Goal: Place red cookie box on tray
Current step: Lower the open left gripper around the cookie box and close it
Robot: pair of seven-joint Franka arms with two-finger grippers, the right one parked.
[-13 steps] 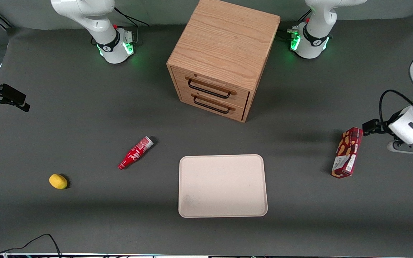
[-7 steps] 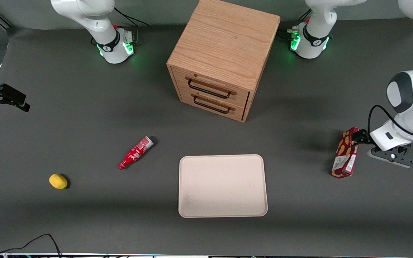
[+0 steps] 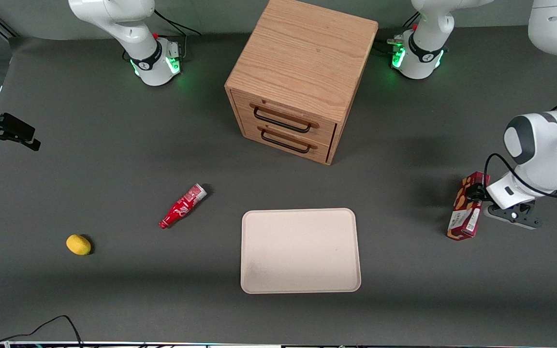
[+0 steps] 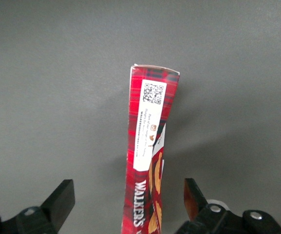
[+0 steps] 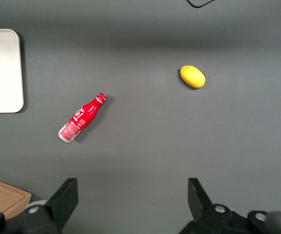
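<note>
The long dark-red cardboard cookie box [image 3: 467,208] is lying on the grey tabletop [image 3: 114,159], well apart from the cream-beige rectangular tray [image 3: 300,251]. The gripper [image 4: 128,207] is straddling it, jaws spread wide; grasp and transfer are outstanding.

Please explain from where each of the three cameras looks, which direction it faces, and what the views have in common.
Front view: high in front of the table, looking down; both arm bases show, and the gripper over the red cookie box, beside the tray.
Left wrist view: on the working wrist, facing down; open fingers straddle the box.
Right wrist view: parked wrist, facing down on bottle and lemon.
Shared: the box in the first two.
</note>
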